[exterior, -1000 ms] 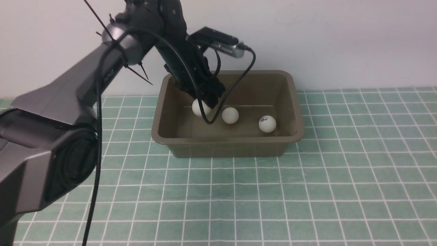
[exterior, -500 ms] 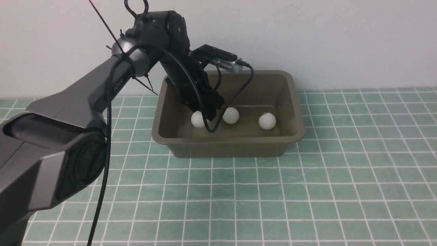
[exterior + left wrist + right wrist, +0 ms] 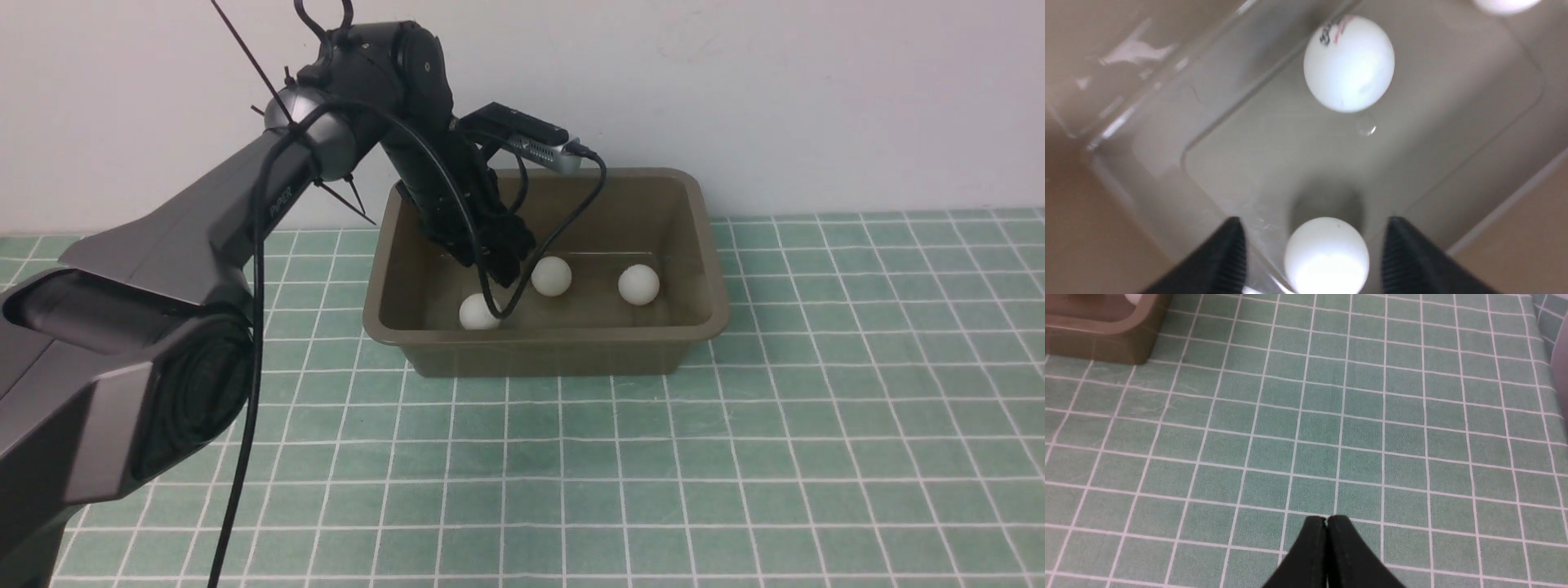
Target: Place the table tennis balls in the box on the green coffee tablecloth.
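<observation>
Table tennis balls (image 3: 551, 276), three of them, sit in one box (image 3: 547, 353) on one green coffee tablecloth (image 3: 620, 465); they're matte white, one marked. I see my left claw (image 3: 1314, 253) open around one ball, its grip unclear; my right (image 3: 1327, 518) is closed, empty.

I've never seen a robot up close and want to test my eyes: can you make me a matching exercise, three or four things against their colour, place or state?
Things:
1. Left gripper
2. Right gripper
3. Box
4. Cloth

Descriptions:
A. Olive-brown, with three white balls inside
B. Fingers shut together
C. Green with white grid lines
D. Fingers apart, over the box

Pairs: 1-D, 2-B, 3-A, 4-C
</observation>
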Available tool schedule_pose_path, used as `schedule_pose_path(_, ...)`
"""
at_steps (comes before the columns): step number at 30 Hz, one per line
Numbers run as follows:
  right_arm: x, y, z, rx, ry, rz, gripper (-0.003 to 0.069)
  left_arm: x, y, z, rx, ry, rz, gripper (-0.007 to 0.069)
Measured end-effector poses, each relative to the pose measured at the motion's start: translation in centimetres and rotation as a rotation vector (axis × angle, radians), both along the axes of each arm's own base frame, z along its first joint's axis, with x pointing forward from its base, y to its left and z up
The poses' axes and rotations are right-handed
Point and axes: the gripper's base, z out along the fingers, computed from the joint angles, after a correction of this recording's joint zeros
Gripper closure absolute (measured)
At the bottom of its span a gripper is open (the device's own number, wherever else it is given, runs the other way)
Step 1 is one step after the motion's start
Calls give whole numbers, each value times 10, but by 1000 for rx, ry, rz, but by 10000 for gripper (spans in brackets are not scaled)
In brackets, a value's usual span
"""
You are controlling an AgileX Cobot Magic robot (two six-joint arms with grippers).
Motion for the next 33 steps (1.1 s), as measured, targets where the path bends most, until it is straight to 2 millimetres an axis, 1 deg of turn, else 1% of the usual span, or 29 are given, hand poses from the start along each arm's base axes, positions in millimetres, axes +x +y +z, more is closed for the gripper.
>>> schedule_pose_path(1, -1, 1, 2, 2, -20, 7, 676, -1, 0, 8, -6, -12, 5, 247)
schedule_pose_path(3, -4, 4, 4, 3, -61, 33, 676, -6, 2, 29, -22, -50, 7, 372)
schedule_pose_path(5, -6, 6, 5, 1, -82, 52, 676, -11, 3, 50, -43, -85, 7, 459)
schedule_pose_path(6, -7, 7, 5, -2, -94, 64, 676, -13, 3, 56, -50, -94, 6, 484)
schedule_pose_path(8, -9, 8, 4, -6, -114, 77, 676, -18, 4, 73, -77, -121, 4, 558)
schedule_pose_path(9, -9, 9, 1, -8, -124, 85, 676, -20, 4, 79, -85, -130, 1, 572)
schedule_pose_path(10, -10, 10, -2, -9, -126, 91, 676, -24, 4, 90, -104, -147, -2, 589)
schedule_pose_path(11, -11, 10, -7, -8, -139, 97, 676, -27, 4, 98, -116, -160, -5, 598)
schedule_pose_path(13, -14, 10, -20, -6, -156, 98, 676, -40, 4, 126, -173, -201, -26, 625)
schedule_pose_path(14, -16, 11, -26, -1, -168, 97, 676, -44, 4, 135, -193, -212, -36, 629)
schedule_pose_path(16, -18, 11, -32, 5, -194, 94, 676, -52, 4, 149, -225, -228, -54, 629)
schedule_pose_path(23, -22, 11, -39, 41, -260, 75, 676, -66, 4, 173, -253, -281, -110, 629)
schedule_pose_path(26, -23, 11, -43, 51, -260, 68, 676, -73, 2, 182, -255, -307, -136, 629)
schedule_pose_path(30, -26, 10, -55, 49, -280, 60, 676, -79, 2, 190, -266, -320, -145, 629)
schedule_pose_path(33, -29, 9, -54, 33, -318, 58, 676, -86, 3, 201, -268, -345, -152, 629)
